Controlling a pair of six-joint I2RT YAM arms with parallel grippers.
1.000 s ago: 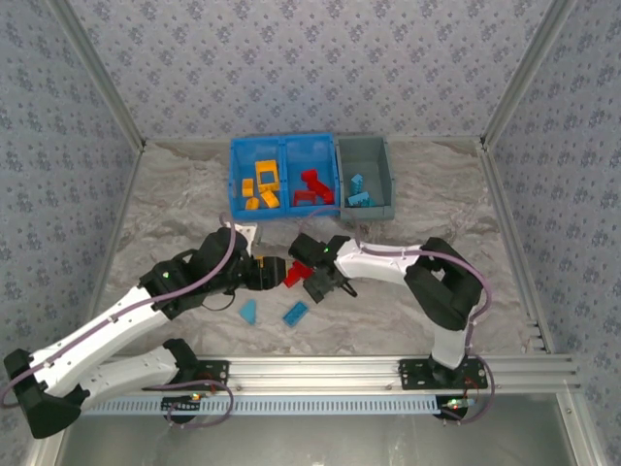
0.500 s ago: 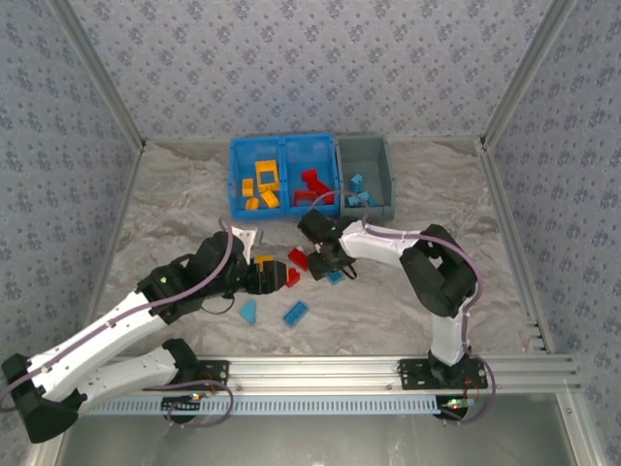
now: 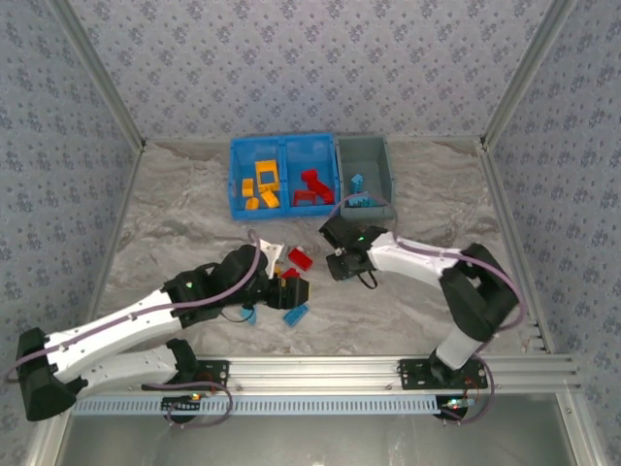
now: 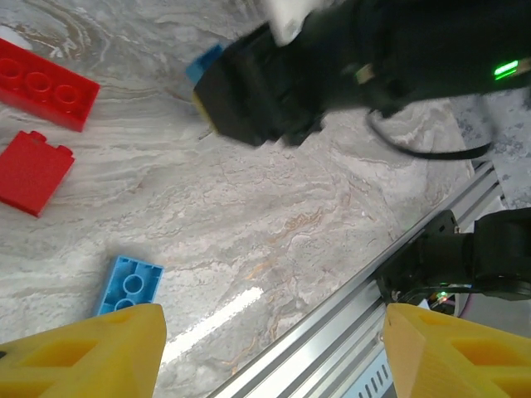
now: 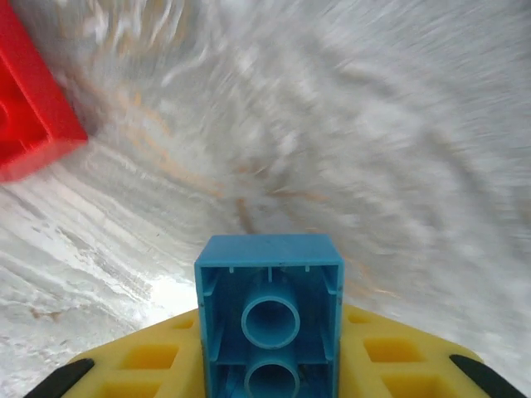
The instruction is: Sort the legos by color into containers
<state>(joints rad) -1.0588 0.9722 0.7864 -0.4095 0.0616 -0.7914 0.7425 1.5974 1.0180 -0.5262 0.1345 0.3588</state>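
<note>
marbled stone pattern, grey-white and veined, covers the matte surface [image 3: 165, 223]. glossy plastic forms the blue bin [image 3: 234, 180], a rectangle split by a wall into two compartments. its left one holds orange-yellow legos [image 3: 262, 186], one of them an open frame, and its right one holds red legos [image 3: 310, 186]. touching the blue bin's right wall stands the grey bin [image 3: 386, 180], smaller and undivided, with light blue legos [image 3: 359, 196] inside.

on the near side of the blue bin, the right pincer [image 5: 270, 332] grips a light blue brick [image 5: 270, 290]. the brick's hollow underside faces the wrist lens, with two round tubes inside. ribbed yellow pads [image 5: 149, 365] show on either side of it, cut off by the frame. the surface behind is blurred, and a red brick [image 5: 29, 108] is cropped at the edge, its full shape unclear.

farther still from the blue bin, the left pincer [image 4: 270, 352] stands wide, with nothing between its yellow fingertips [image 4: 83, 356], which the bottom edge crops. its wrist view picks out a long red brick [image 4: 46, 83] with round tubes in its hollow underside, a small red block [image 4: 33, 170] and a light blue plate [image 4: 129, 286], all loose on the surface. it also shows a sliver of blue at the right pincer's black tip. from overhead the held brick cannot be made out, and the left arm half hides another light blue piece [image 3: 249, 316].
</note>
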